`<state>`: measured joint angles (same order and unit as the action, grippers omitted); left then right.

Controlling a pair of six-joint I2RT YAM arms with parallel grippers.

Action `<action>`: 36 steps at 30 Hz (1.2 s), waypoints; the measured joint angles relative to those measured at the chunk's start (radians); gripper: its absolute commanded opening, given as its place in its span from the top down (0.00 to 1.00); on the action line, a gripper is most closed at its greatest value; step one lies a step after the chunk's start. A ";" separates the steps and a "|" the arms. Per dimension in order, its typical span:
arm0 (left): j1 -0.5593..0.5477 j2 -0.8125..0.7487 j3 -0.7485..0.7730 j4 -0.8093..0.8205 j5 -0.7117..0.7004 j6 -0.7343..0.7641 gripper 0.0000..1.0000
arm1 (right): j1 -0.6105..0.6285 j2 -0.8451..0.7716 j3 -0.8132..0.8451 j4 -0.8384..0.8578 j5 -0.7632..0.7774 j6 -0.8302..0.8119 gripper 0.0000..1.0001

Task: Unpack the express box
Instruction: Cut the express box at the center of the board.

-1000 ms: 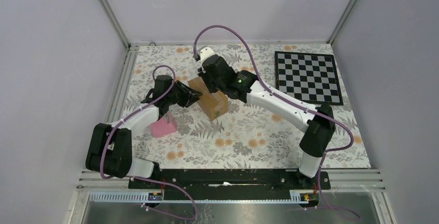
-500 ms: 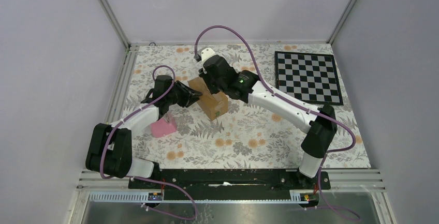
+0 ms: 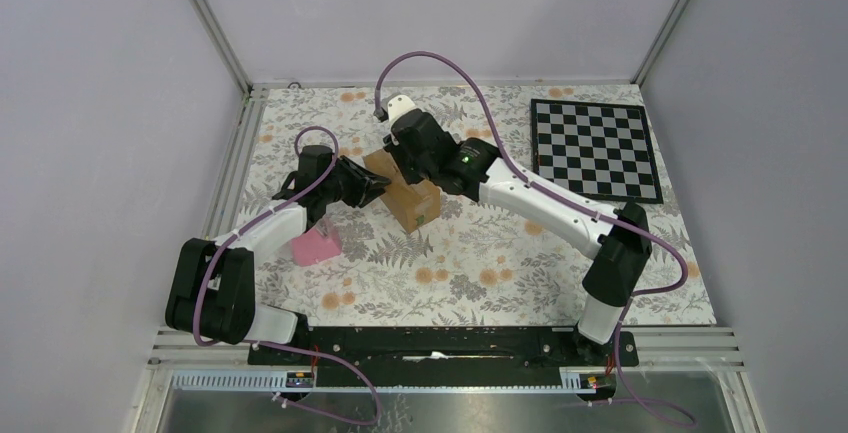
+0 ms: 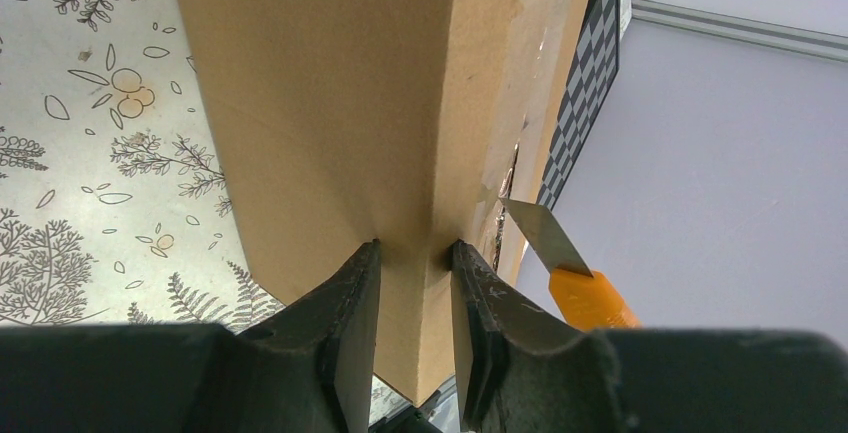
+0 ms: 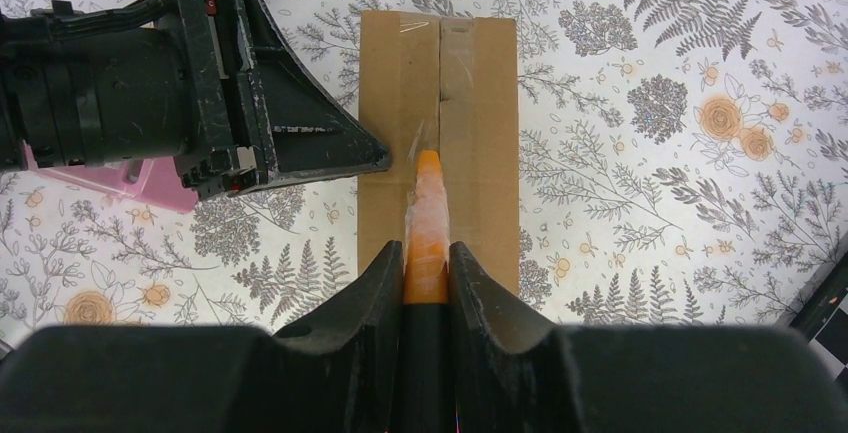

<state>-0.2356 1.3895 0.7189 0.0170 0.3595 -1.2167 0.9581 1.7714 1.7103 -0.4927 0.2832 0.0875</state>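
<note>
Cardboard and arms sit almost exactly as they did a second ago: the small brown cardboard express box point(image 3: 418, 203) has not shifted. It lies on the flower-printed table cloth point(image 3: 480, 253), a little left of the middle. Only the right arm's elbow has drifted slightly to the right.

The left gripper point(image 4: 412, 253) comes in from the left. Its black fingers stand a narrow gap apart, pinched on a long upper edge of the box, one pad on each face. The right gripper point(image 5: 427, 253) reaches from the far side with its fingers closed tight on the slim orange-and-black cutter point(image 5: 428, 213). It points the cutter along the clear-taped seam that runs down the middle of the box top.

In the left wrist view the silver blade point(image 4: 545, 231) meets the torn tape at the box's upper edge. I cannot tell how deep it goes. From above, the right wrist covers the far end of the box and the whole cutter, and only the left gripper's fingertips show. The pink wedge-shaped object point(image 3: 315, 246) lies near the left arm, partly under its forearm. A black-and-white checkered board point(image 3: 595, 148) lies well apart at the far right.
</note>
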 measured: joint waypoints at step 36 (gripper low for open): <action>-0.005 0.014 0.079 -0.150 -0.034 -0.003 0.93 | 0.067 -0.013 -0.025 0.054 0.127 -0.080 1.00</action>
<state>-0.2401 1.4036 0.7979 -0.1326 0.3256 -1.2201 1.0252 1.7580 1.6852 -0.4385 0.4103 0.0071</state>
